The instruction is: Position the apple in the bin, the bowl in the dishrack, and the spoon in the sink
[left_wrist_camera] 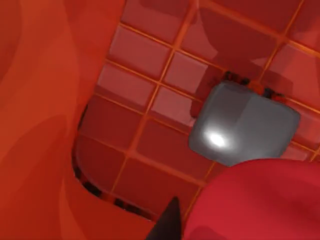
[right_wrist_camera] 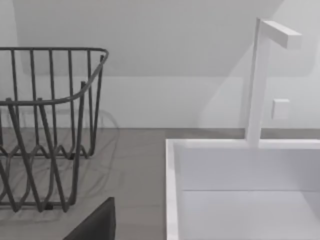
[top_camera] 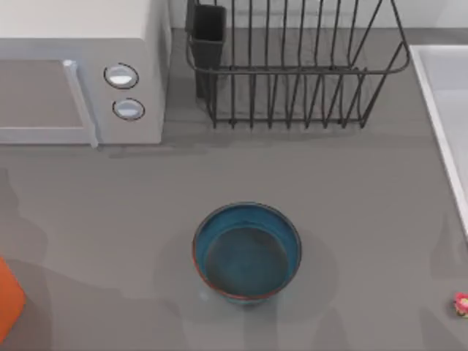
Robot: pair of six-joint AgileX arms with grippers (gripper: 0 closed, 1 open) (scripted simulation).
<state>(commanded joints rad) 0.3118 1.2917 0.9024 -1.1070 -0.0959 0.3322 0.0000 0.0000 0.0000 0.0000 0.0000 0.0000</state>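
The teal bowl (top_camera: 247, 252) is seen upright on the grey counter (top_camera: 131, 205), near the middle of the top view, w/ nothing inside it. The black wire dishrack (top_camera: 296, 66) is set at the back, well apart from the bowl, its dark cutlery cup (top_camera: 209, 33) at the rack's left corner; a white microwave (top_camera: 80, 73) w/ two round knobs is placed just left of the rack. The white rim of the sink (top_camera: 439, 131) is found along the right edge, and the tiny pink spoon (top_camera: 461, 303) (seen only in part) lies at the right edge of the counter, nearer the front. An orange bin (top_camera: 9, 300) is cut off at the front left.

In the left wrist view the bin's gridded floor (left_wrist_camera: 150, 115) is looked into from above, w/ the red apple (left_wrist_camera: 260, 200) close to the camera and a grey block (left_wrist_camera: 245, 125) beyond it. Whether the left fingers are clamped on the apple cannot be told.

In the right wrist view the rack (right_wrist_camera: 50, 125), the basin (right_wrist_camera: 240, 190) and a white faucet (right_wrist_camera: 260, 75) are shown; the right fingers' state cannot be told.
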